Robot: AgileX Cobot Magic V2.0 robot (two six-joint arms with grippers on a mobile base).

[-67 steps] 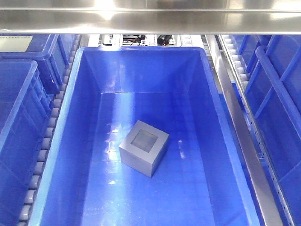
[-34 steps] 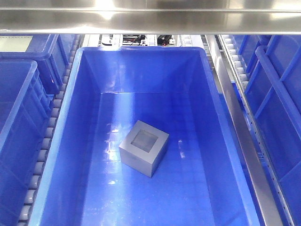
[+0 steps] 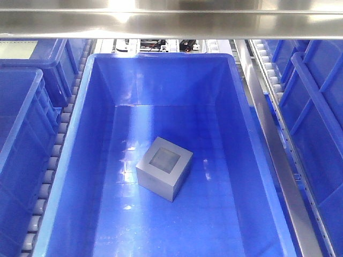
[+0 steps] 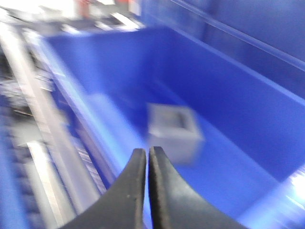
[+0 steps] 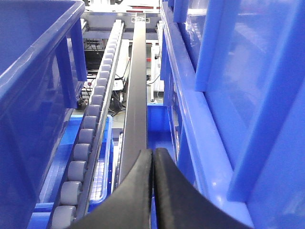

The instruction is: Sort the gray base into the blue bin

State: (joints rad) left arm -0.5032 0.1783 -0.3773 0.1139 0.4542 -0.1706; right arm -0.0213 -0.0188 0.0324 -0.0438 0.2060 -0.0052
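Bright overhead light glares white off the steel beam (image 3: 171,21) in the front view and leaves pale streaks on the blue bin (image 3: 161,85) floor; that view is sharp. The left wrist view is heavily motion-blurred, the gray base (image 4: 174,133) smeared, with blown-out highlights at top. The right wrist view is evenly lit and crisp.

You see side bins (image 3: 21,139) flanking roller tracks (image 3: 53,160), a steel rail (image 3: 276,155) and overhead beam (image 3: 171,21).
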